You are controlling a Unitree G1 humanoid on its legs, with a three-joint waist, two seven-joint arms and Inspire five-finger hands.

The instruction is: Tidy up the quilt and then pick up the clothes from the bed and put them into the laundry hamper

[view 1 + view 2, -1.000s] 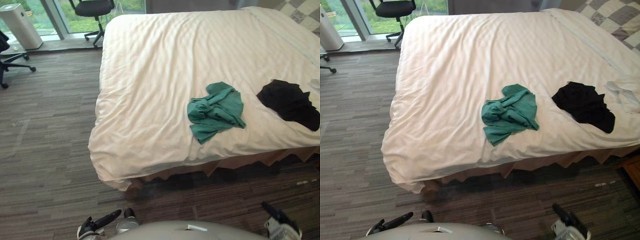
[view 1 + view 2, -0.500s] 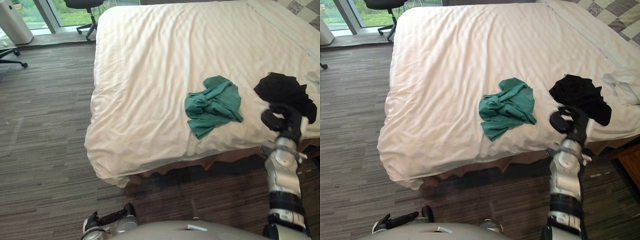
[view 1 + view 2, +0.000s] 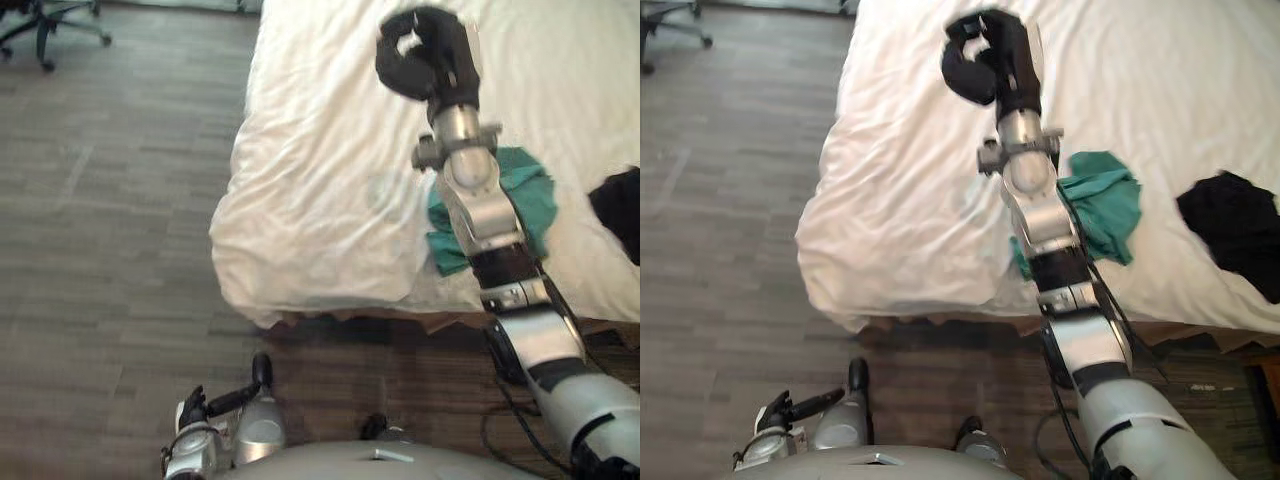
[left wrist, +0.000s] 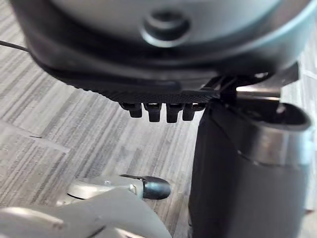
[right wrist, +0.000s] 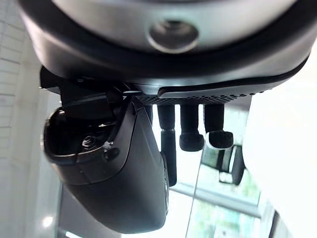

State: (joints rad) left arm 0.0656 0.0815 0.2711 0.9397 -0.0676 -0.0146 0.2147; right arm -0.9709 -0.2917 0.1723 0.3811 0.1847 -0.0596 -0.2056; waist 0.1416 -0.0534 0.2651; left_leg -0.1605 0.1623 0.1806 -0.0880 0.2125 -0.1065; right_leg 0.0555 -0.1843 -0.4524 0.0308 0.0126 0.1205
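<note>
L hand (image 3: 205, 408) is hanging low over the floor (image 3: 100, 250), fingers lying relaxed & roughly straight, holding nothing. Quilt (image 3: 330, 200) is lying spread over the bed, tho its near L corner is looking rumpled, so I'm judging the tidy step as barely begun or at least unfinished. R hand (image 3: 425, 55) is hovering over the quilt, fingers curling in toward the thumb w/ nothing between them. Green garment (image 3: 535, 190) is lying on the quilt near the front edge. Black garment (image 3: 1235, 235) is lying apart from it, further R. Neither is being held, so all the clothes-moving is left. R forearm is covering part of the green one. Quilt's far side is being cut off, so overall neatness is hard to judge.
</note>
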